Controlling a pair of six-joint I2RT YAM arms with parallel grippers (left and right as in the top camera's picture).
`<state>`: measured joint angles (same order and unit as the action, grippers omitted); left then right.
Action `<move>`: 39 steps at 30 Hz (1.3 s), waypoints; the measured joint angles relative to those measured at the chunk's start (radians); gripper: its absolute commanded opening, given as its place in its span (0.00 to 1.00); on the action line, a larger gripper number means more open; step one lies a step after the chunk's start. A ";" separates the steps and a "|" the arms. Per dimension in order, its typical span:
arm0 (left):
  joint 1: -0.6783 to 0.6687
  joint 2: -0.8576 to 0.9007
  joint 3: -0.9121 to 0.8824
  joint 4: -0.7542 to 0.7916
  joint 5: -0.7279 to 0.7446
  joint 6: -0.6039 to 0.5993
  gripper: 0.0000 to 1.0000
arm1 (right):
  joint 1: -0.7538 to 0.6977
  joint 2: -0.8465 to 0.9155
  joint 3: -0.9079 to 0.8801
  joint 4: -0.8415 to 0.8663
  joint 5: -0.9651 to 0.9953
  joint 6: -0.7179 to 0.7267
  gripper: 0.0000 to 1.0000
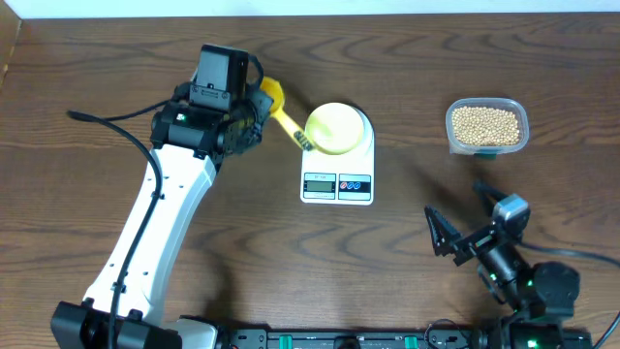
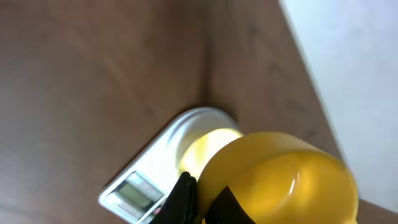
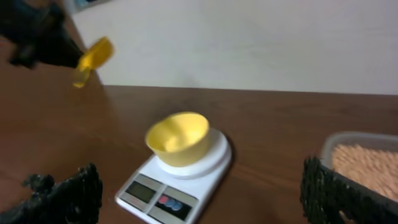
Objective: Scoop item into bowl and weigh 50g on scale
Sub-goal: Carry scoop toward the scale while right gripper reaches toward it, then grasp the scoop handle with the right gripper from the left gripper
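The pale yellow-green bowl [image 1: 334, 126] stands on the white scale [image 1: 337, 179] at mid table; no beans show in it in the right wrist view [image 3: 179, 138]. The tan beans [image 1: 486, 123] fill a clear plastic container [image 1: 487, 145] at the right. My left gripper [image 1: 247, 114] is shut on the yellow scoop [image 1: 277, 105], held above the table just left of the bowl, its handle pointing towards the bowl. In the left wrist view the scoop [image 2: 280, 180] covers part of the bowl [image 2: 205, 144] and scale [image 2: 140, 186]. My right gripper [image 1: 463, 236] is open and empty, near the front right.
The right wrist view shows the scale [image 3: 180, 183], the scoop [image 3: 93, 57] at upper left, the beans [image 3: 367, 160] at right, and a pale wall behind the table's far edge. Black cables trail left of the left arm.
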<state>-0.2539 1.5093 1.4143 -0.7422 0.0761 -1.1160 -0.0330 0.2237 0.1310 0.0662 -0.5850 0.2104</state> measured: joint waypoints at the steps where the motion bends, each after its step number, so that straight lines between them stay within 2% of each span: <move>1: -0.002 0.000 0.000 0.014 0.001 -0.010 0.08 | 0.000 0.039 0.032 -0.002 -0.016 0.003 0.99; 10: -0.023 0.000 0.000 0.060 0.010 -0.135 0.07 | 0.002 0.610 0.491 0.003 -0.277 0.018 0.99; 18: -0.023 0.000 0.000 0.096 -0.049 -0.375 0.07 | 0.010 1.037 0.831 0.005 -0.516 0.073 0.99; 23: -0.026 0.005 0.000 0.096 -0.068 -0.486 0.07 | 0.058 1.229 0.917 0.014 -0.590 0.153 0.99; 30: -0.077 0.076 0.000 0.096 -0.080 -0.593 0.08 | 0.082 1.320 0.919 0.041 -0.613 0.217 0.99; 31: -0.088 0.088 0.000 0.097 -0.079 -0.599 0.07 | 0.082 1.323 0.919 0.041 -0.613 0.226 0.91; 32: -0.101 0.101 0.000 0.097 -0.079 -0.608 0.08 | 0.082 1.324 0.919 0.042 -0.613 0.236 0.75; 33: -0.111 0.111 0.000 0.098 -0.079 -0.615 0.07 | 0.082 1.324 0.919 0.044 -0.613 0.248 0.68; 39: -0.164 0.148 0.000 0.160 -0.079 -0.654 0.08 | 0.123 1.324 0.922 0.035 -0.542 0.323 0.64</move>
<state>-0.4183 1.6569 1.4143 -0.5823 -0.0032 -1.7702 0.0898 1.5475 1.0534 0.1013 -1.1275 0.5335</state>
